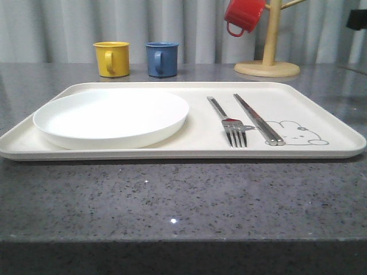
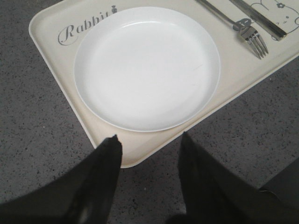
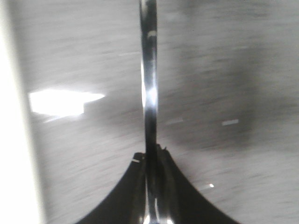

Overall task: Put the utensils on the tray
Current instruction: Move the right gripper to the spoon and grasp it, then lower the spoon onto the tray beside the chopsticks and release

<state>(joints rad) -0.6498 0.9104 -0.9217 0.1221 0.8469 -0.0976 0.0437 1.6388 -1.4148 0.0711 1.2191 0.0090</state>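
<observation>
The cream tray (image 1: 189, 153) lies across the grey table. On its left half sits the round white plate (image 1: 112, 117). To the right lie the fork (image 1: 229, 123) and the pair of chopsticks (image 1: 258, 119), beside the rabbit drawing. My left gripper (image 2: 150, 136) stands open and empty above the tray's corner (image 2: 140, 154), just short of the plate (image 2: 147, 67). My right gripper (image 3: 152, 154) is shut on a slim shiny handle, the spoon (image 3: 149, 84). That handle stands straight out over the blurred table, and its bowl is out of view.
A yellow mug (image 1: 112, 58) and a blue mug (image 1: 161, 58) stand behind the tray. A red mug (image 1: 243, 16) hangs on a wooden mug tree (image 1: 268, 43) at the back right. Bare grey tabletop (image 1: 183, 200) runs in front of the tray.
</observation>
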